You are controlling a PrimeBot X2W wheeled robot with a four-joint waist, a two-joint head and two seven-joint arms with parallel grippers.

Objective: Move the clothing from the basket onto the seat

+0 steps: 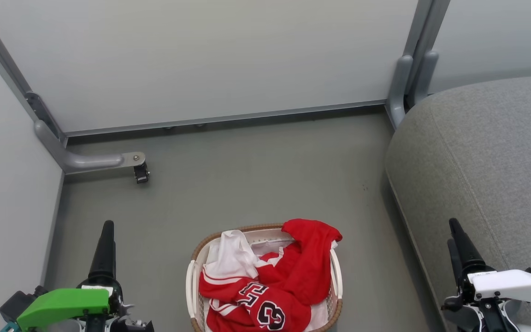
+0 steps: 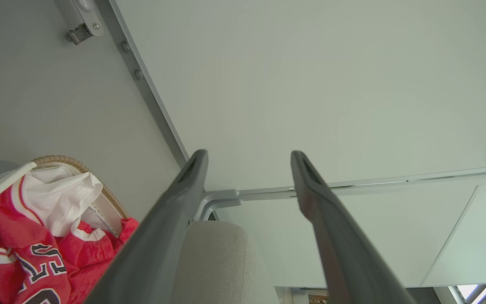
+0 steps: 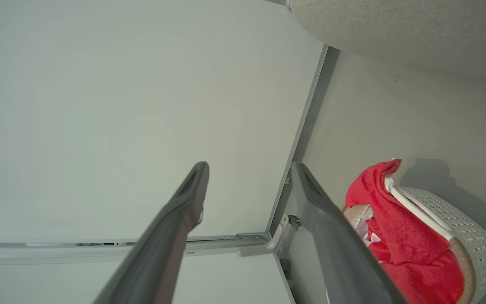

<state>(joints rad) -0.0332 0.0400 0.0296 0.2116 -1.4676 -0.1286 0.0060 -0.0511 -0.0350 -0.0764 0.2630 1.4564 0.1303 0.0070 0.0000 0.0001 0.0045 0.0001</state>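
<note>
Letters, black edged in white, read askew on the red jersey [image 1: 258, 302], which lies at the near end of the basket [image 1: 190, 288]. No other writing is legible. All the clothing [image 1: 293, 281] is heaped in the cream perforated basket. A plain red piece [image 1: 314, 251] spills over its far right rim, and a white cloth [image 1: 232, 256] is bunched at its far left. The basket stands on the grey floor [image 1: 256, 175]. The seat [image 1: 491, 166], a grey woven sofa, stands right of the basket, with a strip of floor between them. Left of the basket, the left fingers [image 2: 171, 219] are spread wide and hold nothing. Right of it, at the seat's edge, the right fingers [image 3: 179, 219] are equally wide and empty. Beyond the basket rise pale partition panels [image 1: 201, 60] in grey frames. One frame foot [image 1: 140, 171] juts onto the floor beyond the basket and to its left.
</note>
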